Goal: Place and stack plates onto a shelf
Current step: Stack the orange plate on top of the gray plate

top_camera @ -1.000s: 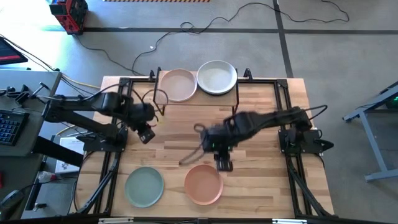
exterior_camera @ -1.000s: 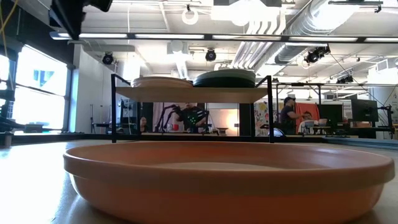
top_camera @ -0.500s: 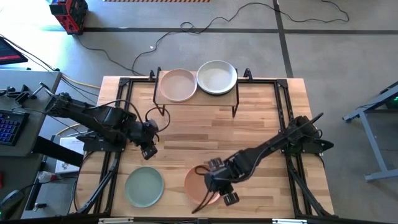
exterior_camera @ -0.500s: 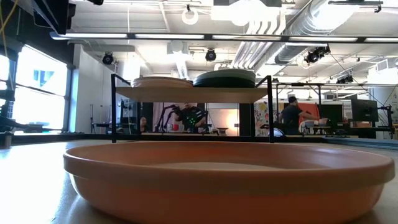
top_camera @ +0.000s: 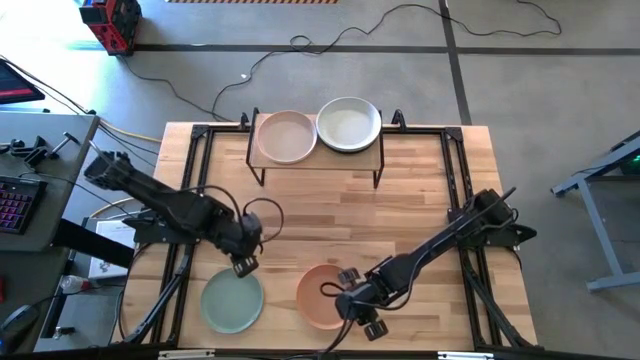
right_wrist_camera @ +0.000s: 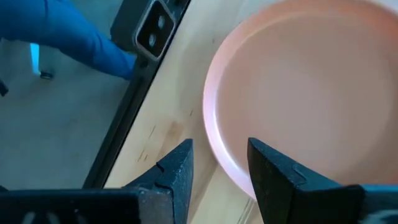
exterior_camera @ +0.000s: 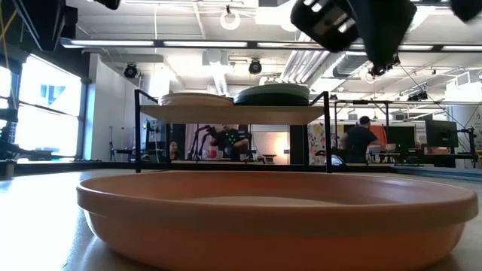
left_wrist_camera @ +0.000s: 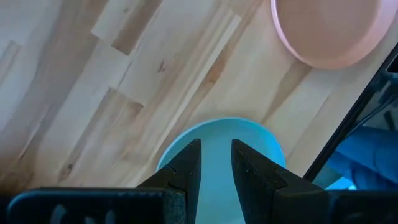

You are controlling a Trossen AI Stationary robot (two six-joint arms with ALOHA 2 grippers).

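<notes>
The shelf [top_camera: 318,150] stands at the table's far edge on black legs and carries two stacks: a peach plate [top_camera: 286,136] on top at left, a whitish plate [top_camera: 348,124] on top at right. A pale green plate [top_camera: 232,301] and a terracotta plate [top_camera: 322,297] lie flat near the near edge. My left gripper [top_camera: 243,265] is open above the green plate's far right rim [left_wrist_camera: 219,127]. My right gripper [top_camera: 367,322] is open above the terracotta plate's near right rim [right_wrist_camera: 214,146], one finger on each side of it and clear of it in the low view [exterior_camera: 354,22].
In the low view the terracotta plate [exterior_camera: 271,214] fills the foreground, and the shelf [exterior_camera: 233,113] behind it carries a pale stack [exterior_camera: 197,98] and a dark stack [exterior_camera: 273,94]. Black frame rails [top_camera: 190,200] run along both table sides. Bare wood lies between shelf and plates.
My right gripper has gone from the table's middle toward the near edge, to the terracotta plate's near right rim. My left gripper has gone toward the near edge and a little right, over the pale green plate. No plate has moved.
</notes>
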